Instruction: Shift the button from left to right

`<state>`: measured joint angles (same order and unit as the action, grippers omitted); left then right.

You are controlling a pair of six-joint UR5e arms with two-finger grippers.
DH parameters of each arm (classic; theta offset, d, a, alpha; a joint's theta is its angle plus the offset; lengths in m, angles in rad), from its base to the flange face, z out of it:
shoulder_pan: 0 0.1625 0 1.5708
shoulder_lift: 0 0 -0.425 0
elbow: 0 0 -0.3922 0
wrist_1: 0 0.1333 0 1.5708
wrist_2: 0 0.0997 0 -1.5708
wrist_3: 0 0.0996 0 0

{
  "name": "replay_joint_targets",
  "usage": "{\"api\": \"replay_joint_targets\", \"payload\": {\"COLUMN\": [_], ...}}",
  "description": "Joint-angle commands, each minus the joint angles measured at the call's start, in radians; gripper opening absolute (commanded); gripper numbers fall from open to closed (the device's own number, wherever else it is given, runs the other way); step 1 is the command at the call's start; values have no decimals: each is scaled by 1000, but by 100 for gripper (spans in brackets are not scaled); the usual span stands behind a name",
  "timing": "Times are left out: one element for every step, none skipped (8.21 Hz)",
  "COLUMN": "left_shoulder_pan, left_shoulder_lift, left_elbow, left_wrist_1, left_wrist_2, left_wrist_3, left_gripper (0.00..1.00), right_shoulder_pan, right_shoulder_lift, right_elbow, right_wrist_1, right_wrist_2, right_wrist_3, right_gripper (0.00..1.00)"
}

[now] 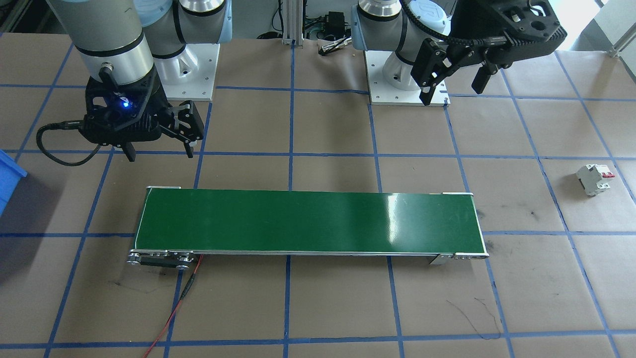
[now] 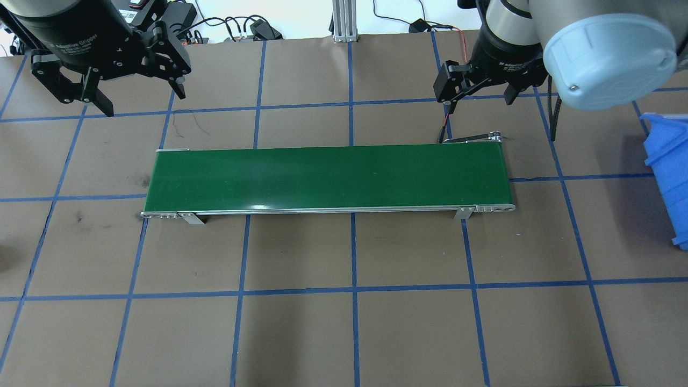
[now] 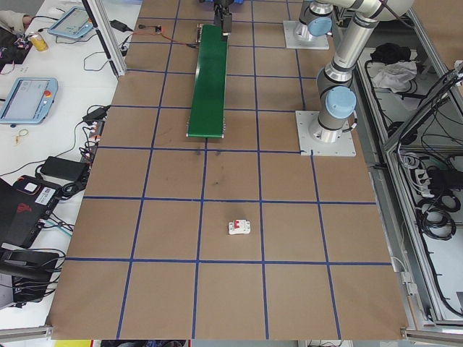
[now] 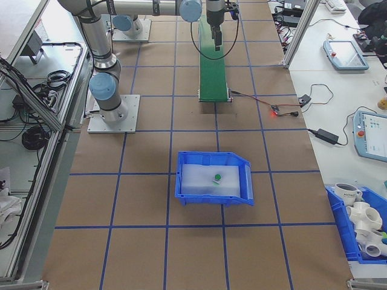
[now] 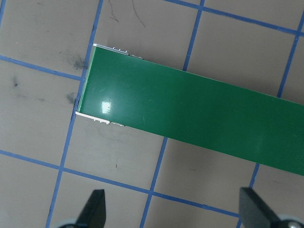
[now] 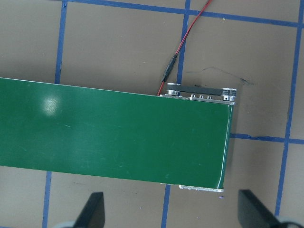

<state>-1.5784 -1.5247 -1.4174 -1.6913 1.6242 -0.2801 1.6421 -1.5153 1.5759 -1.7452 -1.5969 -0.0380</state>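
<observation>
My left gripper [image 1: 451, 82] and right gripper [image 1: 160, 151] both hang wide open and empty over the belt [image 2: 328, 177] ends. The button [image 4: 217, 177] lies in the blue bin [image 4: 214, 179], well away from both.

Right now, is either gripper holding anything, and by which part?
Nothing is held. The left gripper and right gripper both hover open and empty.

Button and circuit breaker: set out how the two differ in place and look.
The button lies inside the blue bin at the robot's right end; the circuit breaker lies on bare table at the left end. The button shows a round green cap; the circuit breaker is a white block with red on top. Both lie untouched, away from the grippers.
</observation>
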Motion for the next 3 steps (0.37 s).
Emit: {"api": "replay_joint_targets", "payload": {"left_shoulder_pan": [0,0,0], "left_shoulder_lift": [1,3,3], "left_elbow": [-1,-1,-1], "left_wrist_1": [-1,-1,-1], "left_wrist_2": [3,3,3], "left_wrist_3": [-1,-1,-1], "left_gripper": [100,100,100], "right_shoulder_pan": [1,1,1], "right_shoulder_lift": [1,1,1], "right_elbow": [0,0,0], "right_wrist_1": [1,1,4], "right_wrist_2": [-11,-12,-12], "right_wrist_3": [-2,-9,-11], "right_gripper": [100,100,100]}}
